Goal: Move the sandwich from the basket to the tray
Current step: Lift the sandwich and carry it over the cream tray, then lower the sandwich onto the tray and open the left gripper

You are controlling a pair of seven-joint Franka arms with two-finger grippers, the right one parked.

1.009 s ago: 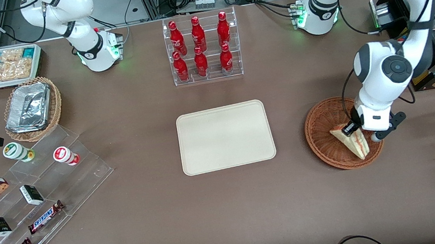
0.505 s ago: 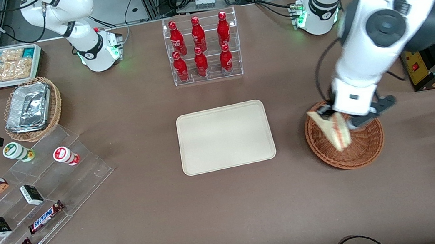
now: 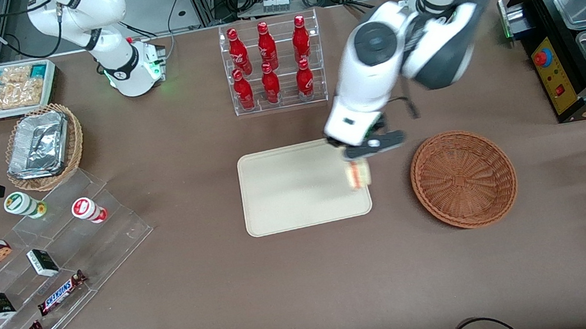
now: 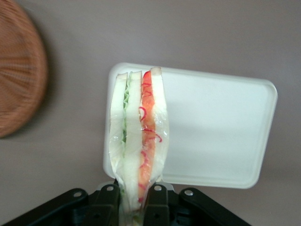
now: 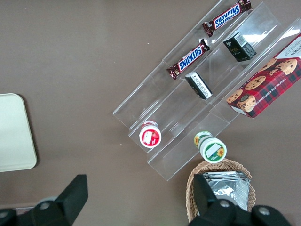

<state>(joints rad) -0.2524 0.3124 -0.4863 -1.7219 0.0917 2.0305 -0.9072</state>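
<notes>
Now hand (image 4: 133, 200) with sandwich (image 4: 137, 141) above tray (image 4: 221, 127).

My tool (image 4: 134, 200) is cut off at the frame edge in the wrist view, so I see only the finger ends pinching the sandwich (image 4: 137, 141); its gripped end is hidden between them. In the front view the tool shows below my arm's wrist, and the sandwich (image 3: 357, 173) hanging over the tray (image 3: 296, 187) is blurred, its layers just readable. The basket (image 4: 19, 75) is cut by the wrist frame's edge and smeared. Part of the tray is hidden by the sandwich there.
</notes>
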